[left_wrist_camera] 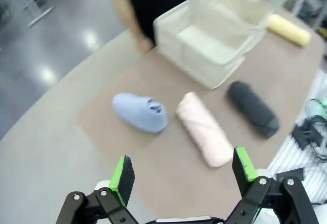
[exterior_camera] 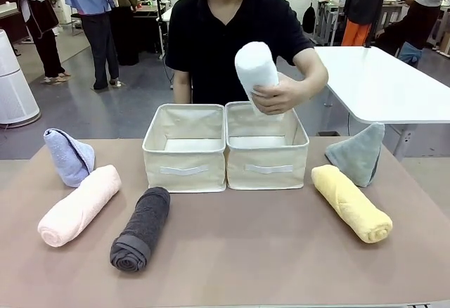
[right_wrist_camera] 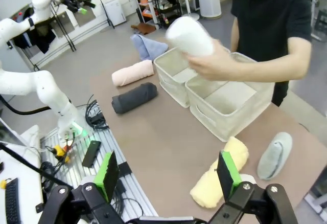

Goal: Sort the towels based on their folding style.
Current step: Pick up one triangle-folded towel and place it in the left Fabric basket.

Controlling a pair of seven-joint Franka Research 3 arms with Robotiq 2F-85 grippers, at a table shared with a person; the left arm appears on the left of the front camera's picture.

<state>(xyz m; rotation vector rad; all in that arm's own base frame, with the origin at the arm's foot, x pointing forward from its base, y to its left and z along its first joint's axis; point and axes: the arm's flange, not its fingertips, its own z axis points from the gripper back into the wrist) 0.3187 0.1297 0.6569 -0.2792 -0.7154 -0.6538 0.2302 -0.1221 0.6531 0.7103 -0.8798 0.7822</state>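
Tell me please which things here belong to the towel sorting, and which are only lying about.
For the job: white roll in the person's hand; pink roll; dark grey roll; yellow roll; lavender-blue cone; grey-green cone; probably left cream bin, right cream bin.
Lying about: cables beside the brown table; white table behind.

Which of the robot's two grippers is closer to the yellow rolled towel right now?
Right. The right gripper hovers open high up, well away from the yellow towel; the left gripper is over the table's opposite end, near the pink towel.
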